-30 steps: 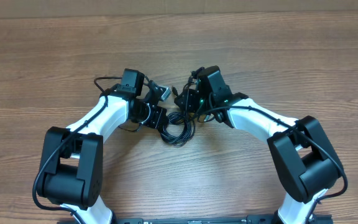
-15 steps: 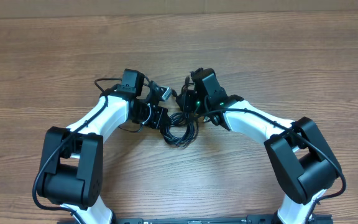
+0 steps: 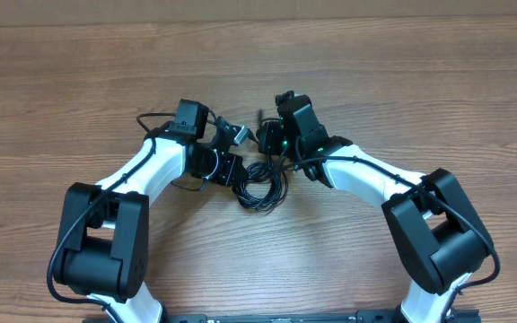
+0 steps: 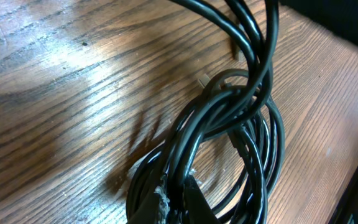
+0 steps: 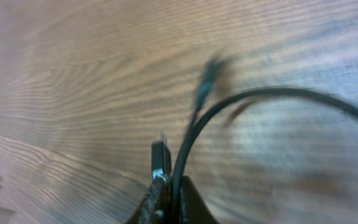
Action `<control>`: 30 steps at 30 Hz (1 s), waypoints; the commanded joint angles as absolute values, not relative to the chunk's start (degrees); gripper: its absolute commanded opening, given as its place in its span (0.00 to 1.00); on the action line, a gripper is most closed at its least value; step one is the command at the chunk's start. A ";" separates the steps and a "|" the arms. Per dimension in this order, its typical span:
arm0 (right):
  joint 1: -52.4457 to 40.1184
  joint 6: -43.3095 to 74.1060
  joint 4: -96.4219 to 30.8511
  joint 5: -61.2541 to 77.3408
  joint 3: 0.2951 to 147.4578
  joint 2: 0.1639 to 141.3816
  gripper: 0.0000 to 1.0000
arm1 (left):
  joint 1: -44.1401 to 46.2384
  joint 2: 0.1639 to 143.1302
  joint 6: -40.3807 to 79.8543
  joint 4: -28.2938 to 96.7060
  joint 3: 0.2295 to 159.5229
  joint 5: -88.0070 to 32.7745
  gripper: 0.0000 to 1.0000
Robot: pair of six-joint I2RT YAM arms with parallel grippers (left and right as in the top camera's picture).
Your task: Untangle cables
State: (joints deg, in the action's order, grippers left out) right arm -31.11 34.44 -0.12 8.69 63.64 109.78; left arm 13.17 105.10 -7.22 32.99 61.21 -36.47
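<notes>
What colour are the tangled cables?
The cables are glossy black; left wrist view shows it best.

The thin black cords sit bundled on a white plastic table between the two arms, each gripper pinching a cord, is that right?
Not quite. The table is brown wood, not white plastic, as the overhead view shows. The rest holds: the thin black cords sit bundled between the left arm and right arm, and the left gripper and right gripper each pinch a cord.

Overhead downward; wrists close on cables (image 4: 257,62)
</notes>
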 commanded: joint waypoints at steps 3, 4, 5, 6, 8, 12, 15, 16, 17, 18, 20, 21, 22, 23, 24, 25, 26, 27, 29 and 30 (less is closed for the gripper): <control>-28.69 34.20 2.13 9.23 63.81 105.58 0.04 | 13.30 103.68 -6.61 33.19 62.30 -38.61 0.04; -28.47 34.20 2.13 9.10 63.81 104.92 0.04 | 13.10 103.68 -6.61 33.47 62.59 -38.63 0.04; -28.29 34.17 2.09 9.06 63.81 104.25 0.04 | 12.86 103.68 -6.61 33.80 62.83 -38.61 0.04; -28.18 34.17 1.98 9.06 63.81 103.79 0.04 | 12.56 103.59 -6.61 34.06 62.98 -38.61 0.04; -28.14 34.15 1.17 9.13 63.81 103.07 0.06 | 11.92 103.48 -6.63 34.37 63.02 -38.61 0.04; -28.14 31.31 -2.11 13.10 63.81 102.87 0.17 | 11.27 103.48 -7.68 35.53 63.02 -38.63 0.04; -28.14 21.82 -4.10 18.61 63.81 102.87 0.28 | 11.27 103.48 -10.37 37.10 63.02 -38.63 0.04; -28.05 19.46 -4.71 19.92 63.81 102.87 0.31 | 11.27 103.48 -11.51 37.65 63.05 -38.65 0.04; -27.77 18.76 -5.28 20.53 63.83 102.85 0.33 | 11.27 103.48 -12.78 38.35 63.13 -38.63 0.04; -27.11 18.81 -6.28 21.41 64.16 102.85 0.33 | 11.27 103.48 -14.06 38.89 63.22 -38.68 0.04; -25.39 18.81 -10.09 24.64 65.84 102.87 0.35 | 11.27 103.48 -16.51 39.83 63.37 -38.74 0.04; -24.21 18.79 -12.78 26.79 67.02 102.87 0.35 | 11.27 103.48 -18.02 40.47 63.51 -38.92 0.04; -22.94 18.79 -15.66 28.91 68.34 102.87 0.35 | 11.27 103.48 -18.83 40.69 63.53 -38.92 0.04; -21.85 18.76 -18.22 30.57 69.41 102.87 0.36 | 11.27 103.48 -19.70 40.93 63.55 -39.03 0.04; -20.75 18.76 -20.78 31.88 70.32 102.87 0.36 | 11.27 103.48 -20.27 41.10 63.55 -39.03 0.04; -19.77 18.76 -23.11 32.91 71.00 102.87 0.38 | 11.27 103.48 -21.06 41.39 63.55 -39.05 0.04; -18.79 18.76 -25.32 34.06 71.37 102.87 0.39 | 11.27 103.48 -21.67 41.63 63.55 -39.09 0.04; -18.11 18.76 -26.72 35.07 71.37 102.87 0.40 | 11.27 103.48 -22.65 42.09 63.64 -39.51 0.04; -17.19 17.54 -29.89 36.62 71.35 102.89 0.45 | 11.27 103.48 -25.04 43.33 63.88 -40.82 0.04; -17.15 17.47 -31.14 36.75 71.33 102.91 0.48 | 11.29 103.48 -26.00 43.86 63.99 -41.36 0.04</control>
State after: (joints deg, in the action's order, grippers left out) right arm -17.10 19.31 -29.65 32.14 70.26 104.03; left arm 11.40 105.10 -20.38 42.98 62.28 -37.78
